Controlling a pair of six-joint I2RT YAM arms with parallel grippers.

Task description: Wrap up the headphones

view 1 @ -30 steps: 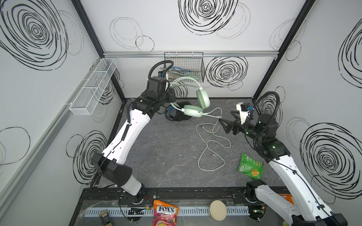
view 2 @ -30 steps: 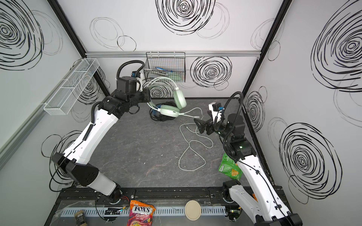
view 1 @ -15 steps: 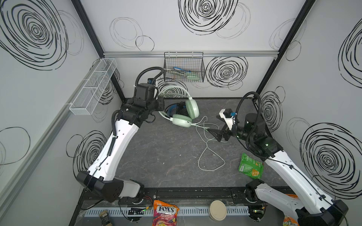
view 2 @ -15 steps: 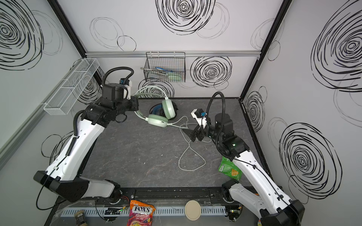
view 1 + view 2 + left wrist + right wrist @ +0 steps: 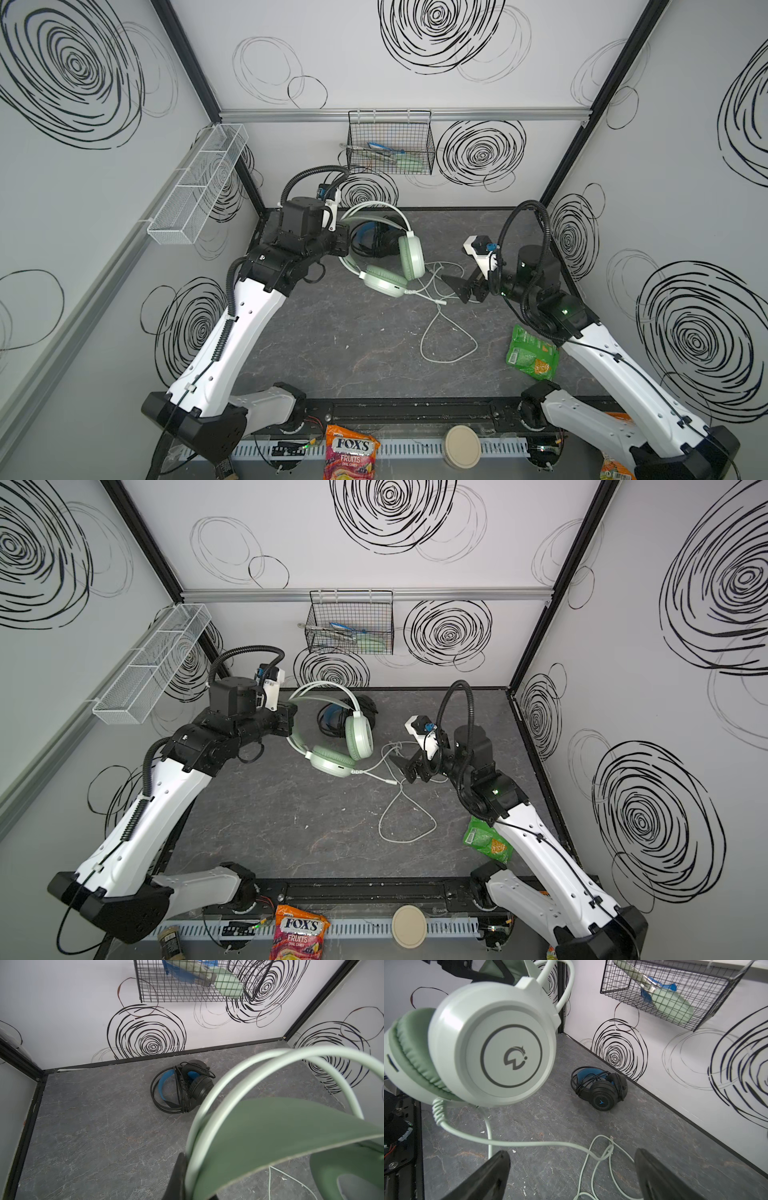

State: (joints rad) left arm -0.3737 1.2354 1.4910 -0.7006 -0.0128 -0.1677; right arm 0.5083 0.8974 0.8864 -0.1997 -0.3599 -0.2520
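Left fingers point(image 5: 177, 1178) tight on mint-green headset point(image 5: 409, 257), arm aloft; right fingers point(image 5: 488, 1176) wide, low.

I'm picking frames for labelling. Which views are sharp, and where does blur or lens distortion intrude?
Both top views: even light, sharp; the pale cable reads crisply. Left wrist view: the mint-green headset fills the near field, soft-edged; the black headset behind is sharp. Right wrist view: its earcup looms large, slightly soft.
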